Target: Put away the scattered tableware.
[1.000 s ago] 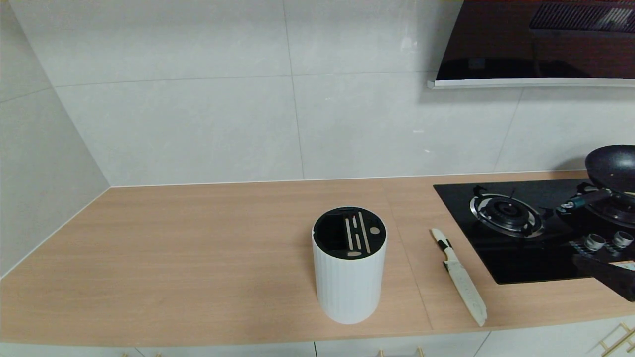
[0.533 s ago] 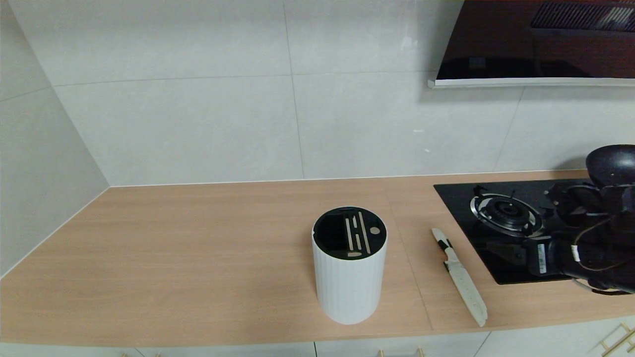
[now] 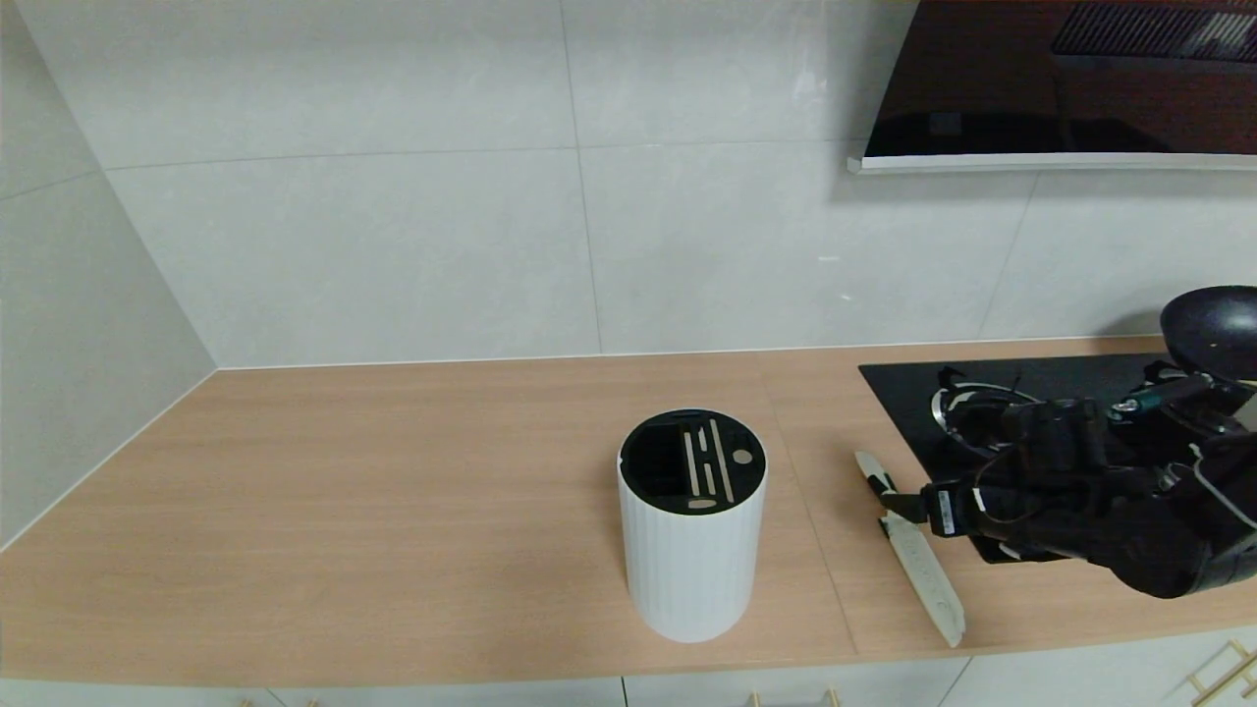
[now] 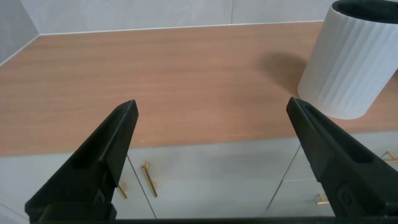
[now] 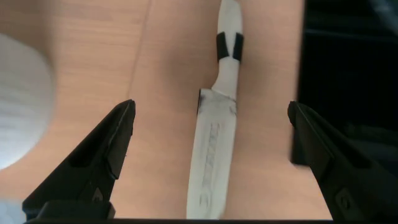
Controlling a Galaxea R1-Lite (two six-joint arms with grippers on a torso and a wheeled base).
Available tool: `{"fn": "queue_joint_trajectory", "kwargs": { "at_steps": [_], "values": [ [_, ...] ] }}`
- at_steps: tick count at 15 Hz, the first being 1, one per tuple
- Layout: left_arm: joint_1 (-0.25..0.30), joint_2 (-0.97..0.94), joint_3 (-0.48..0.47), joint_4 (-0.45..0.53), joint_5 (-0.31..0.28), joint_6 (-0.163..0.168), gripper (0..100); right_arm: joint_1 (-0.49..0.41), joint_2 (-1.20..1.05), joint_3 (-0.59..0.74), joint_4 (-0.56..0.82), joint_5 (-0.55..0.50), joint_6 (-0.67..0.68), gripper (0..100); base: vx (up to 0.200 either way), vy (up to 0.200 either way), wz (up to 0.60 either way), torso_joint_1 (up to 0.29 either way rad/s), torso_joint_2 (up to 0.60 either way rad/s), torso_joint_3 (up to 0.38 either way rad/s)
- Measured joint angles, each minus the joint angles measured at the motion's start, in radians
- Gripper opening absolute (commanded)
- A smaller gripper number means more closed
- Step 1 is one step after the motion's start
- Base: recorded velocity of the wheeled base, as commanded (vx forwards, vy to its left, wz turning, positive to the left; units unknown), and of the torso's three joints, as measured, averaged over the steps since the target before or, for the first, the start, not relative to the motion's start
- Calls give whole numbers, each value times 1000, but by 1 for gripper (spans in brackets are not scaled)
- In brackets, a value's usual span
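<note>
Right tool (image 3: 896,505) wide open over the knife (image 3: 925,571), nothing gripped

In the right wrist view its two fingers (image 5: 115,146) sit spread on either side of the knife, which lies flat on the bench (image 3: 393,511) at the lower right of the head view, just beside the stove (image 3: 899,393). Can't tell if they touch it, since the arm covers where blade meets handle. Left tool (image 4: 208,124) is open too, held level in front of the bench, well back from the white holder (image 3: 692,550). The holder stands upright mid-frame. Its slots are too dark to see inside. The pan (image 3: 1213,329) is cut off at the right edge.
</note>
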Motion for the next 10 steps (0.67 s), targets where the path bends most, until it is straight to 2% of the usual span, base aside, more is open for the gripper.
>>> {"fn": "queue_joint_trajectory", "kwargs": {
  "at_steps": [6, 10],
  "values": [
    [0, 0, 0, 0, 0, 0, 100, 1, 168, -40, -119, -10, 0, 100, 0, 0, 0, 0, 0, 0],
    [0, 0, 0, 0, 0, 0, 100, 1, 230, -66, -134, -54, 1, 100, 0, 0, 0, 0, 0, 0]
  ]
}}
